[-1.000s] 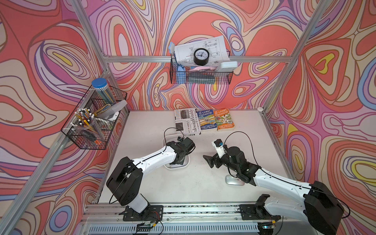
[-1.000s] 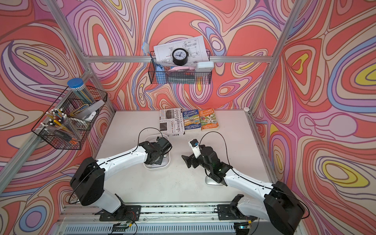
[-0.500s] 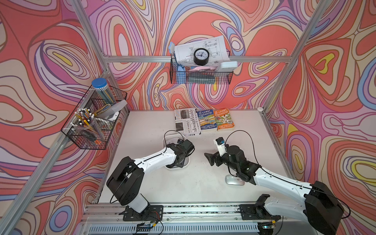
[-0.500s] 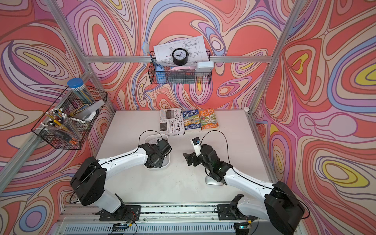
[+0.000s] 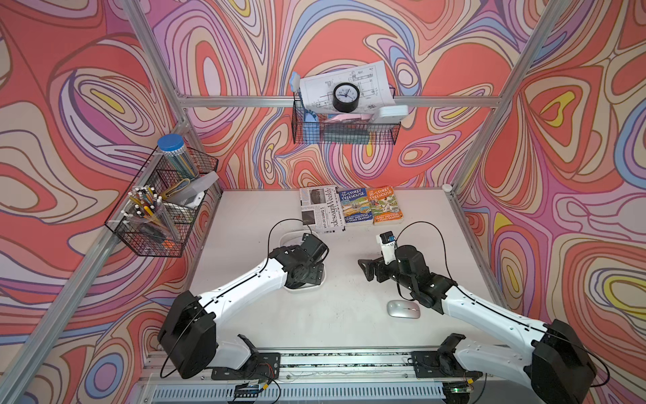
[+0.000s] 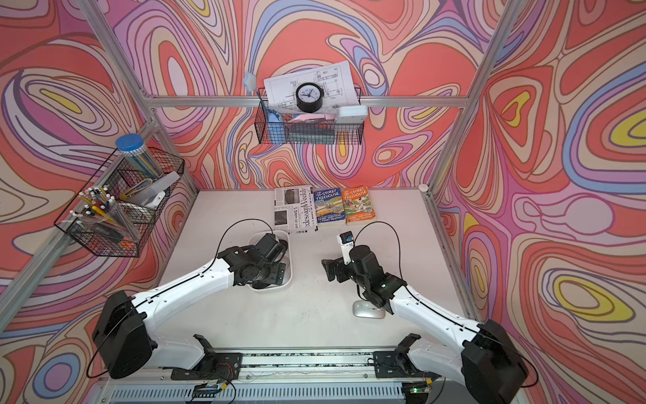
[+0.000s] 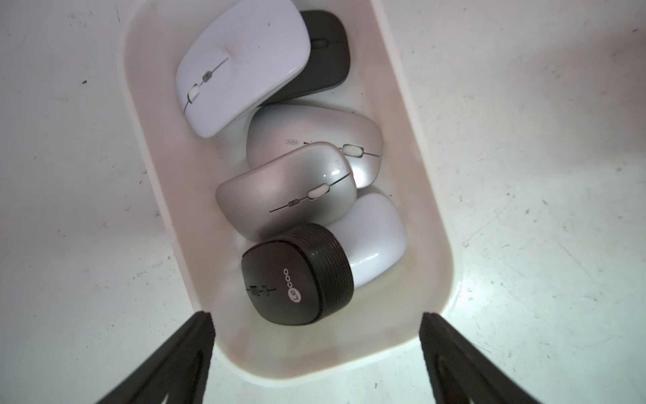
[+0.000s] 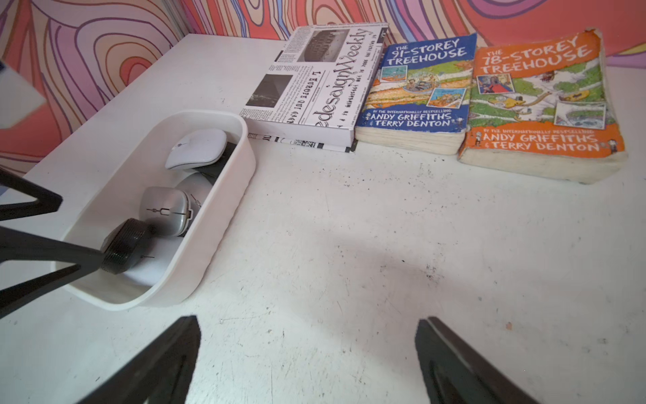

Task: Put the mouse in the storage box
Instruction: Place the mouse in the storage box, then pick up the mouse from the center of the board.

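Note:
The white storage box (image 7: 451,266) stands mid-table and holds several mice, white, silver and dark. A black ribbed mouse (image 7: 297,273) lies at its near end, on top of a white one. My left gripper (image 7: 317,316) hangs just above that end, open, its fingers (image 8: 52,252) wide apart with nothing gripped. In both top views the left wrist covers most of the box (image 5: 285,241). A silver mouse (image 5: 403,309) lies on the table beside my right forearm. My right gripper (image 8: 307,320) is open and empty above bare table, right of the box (image 8: 216,210).
A newspaper-print book (image 5: 320,208) and two paperbacks (image 5: 370,204) lie along the back edge. Black wire baskets hang on the left wall (image 5: 157,210) and the back wall (image 5: 344,129). Aluminium frame posts (image 5: 465,224) border the table.
My left gripper has opened and let go of the black mouse, which now lies in the box. The right arm has shifted slightly to the right.

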